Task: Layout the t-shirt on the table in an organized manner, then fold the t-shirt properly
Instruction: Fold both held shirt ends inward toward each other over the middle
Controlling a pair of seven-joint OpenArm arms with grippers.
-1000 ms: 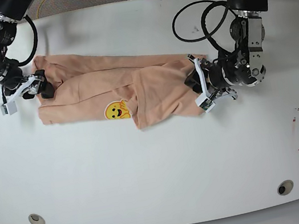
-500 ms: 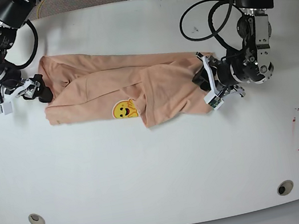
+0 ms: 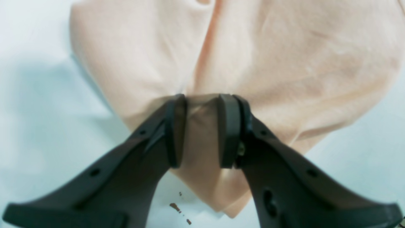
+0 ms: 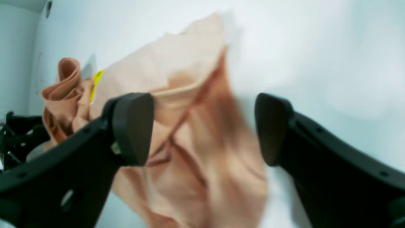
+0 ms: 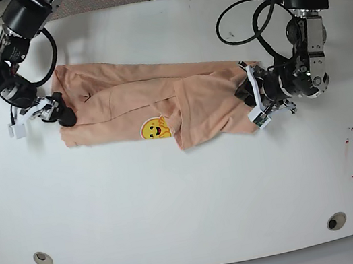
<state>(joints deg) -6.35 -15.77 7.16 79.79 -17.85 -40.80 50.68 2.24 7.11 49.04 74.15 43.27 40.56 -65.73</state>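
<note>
The soft peach-coloured cotton t-shirt (image 5: 158, 104) lay bunched lengthwise across the middle of the glossy white table (image 5: 188, 198), my left hand (image 3: 202, 129) clenched on a pinch of its cloth at one end while my right hand (image 4: 202, 126) stood released, jaws wide, around the other end. Limp, light and quick to crease, the fabric looked to me best taken by hems and corners, both ends drawn apart evenly. No brand or writing could be read, only a small yellow smiley-face print (image 5: 155, 129) near the shirt's front edge.
</note>
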